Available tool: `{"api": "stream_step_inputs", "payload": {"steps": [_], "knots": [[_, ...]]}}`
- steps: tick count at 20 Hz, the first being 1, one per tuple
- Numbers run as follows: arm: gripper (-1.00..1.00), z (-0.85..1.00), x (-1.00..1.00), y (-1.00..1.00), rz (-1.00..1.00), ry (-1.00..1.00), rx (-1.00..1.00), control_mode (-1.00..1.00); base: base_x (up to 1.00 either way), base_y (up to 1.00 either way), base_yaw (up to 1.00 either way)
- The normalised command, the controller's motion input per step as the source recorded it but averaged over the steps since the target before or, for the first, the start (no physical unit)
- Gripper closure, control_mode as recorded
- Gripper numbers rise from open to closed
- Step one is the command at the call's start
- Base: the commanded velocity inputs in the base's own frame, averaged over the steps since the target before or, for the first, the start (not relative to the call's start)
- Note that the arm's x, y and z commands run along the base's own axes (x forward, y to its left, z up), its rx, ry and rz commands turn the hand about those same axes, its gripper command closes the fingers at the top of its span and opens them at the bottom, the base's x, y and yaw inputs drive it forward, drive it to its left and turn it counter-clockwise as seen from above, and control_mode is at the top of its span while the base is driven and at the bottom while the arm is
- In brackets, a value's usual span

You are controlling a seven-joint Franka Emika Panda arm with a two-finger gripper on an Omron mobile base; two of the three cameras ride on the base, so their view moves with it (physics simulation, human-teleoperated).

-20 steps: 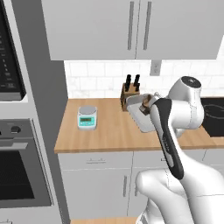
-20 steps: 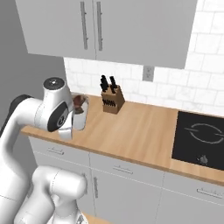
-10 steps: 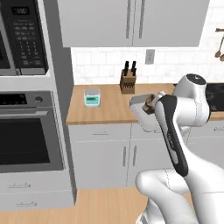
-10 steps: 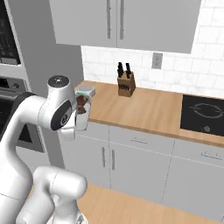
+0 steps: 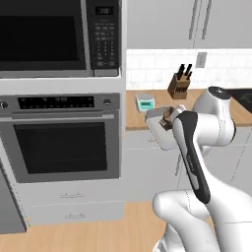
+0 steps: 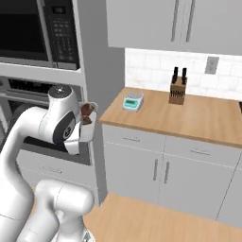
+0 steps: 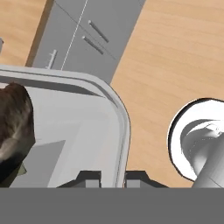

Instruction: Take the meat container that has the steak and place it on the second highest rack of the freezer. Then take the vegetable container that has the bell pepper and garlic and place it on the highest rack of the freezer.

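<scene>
Tray in my grip, steak aboard

My gripper is clenched on the rim of the pale grey meat tray, one fingertip inside the wall and the other outside it. The steak, a dark brown chunk, lies in the tray at the left of my hand view, well away from the corner I am pinching. Under the tray I see wooden floor and grey cabinet fronts with bar handles.

From the left base view, I hold the tray up in the air in front of my forearm, level with the edge of the wooden counter, with the steak showing dark on top. From the right base view the tray sits tucked beside my wrist, the steak peeking over its rim.

Beyond the tray, a small scale with a teal face stands on the counter, and farther along by the tiled wall a knife block. To the left rise the wall oven and, above it, the microwave
</scene>
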Motion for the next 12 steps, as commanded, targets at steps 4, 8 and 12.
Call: {"api": "stream_step_inputs", "payload": {"steps": [4, 8, 12], "knots": [[1.00, 0.00, 0.00, 0.00, 0.00, 0.00, 0.00, 1.00, -0.25, 1.00, -0.01], [1.00, 0.00, 0.00, 0.00, 0.00, 0.00, 0.00, 1.00, -0.29, 1.00, 0.00], [1.00, 0.00, 0.00, 0.00, 0.00, 0.00, 0.00, 1.00, -0.05, 1.00, 0.00]]}}
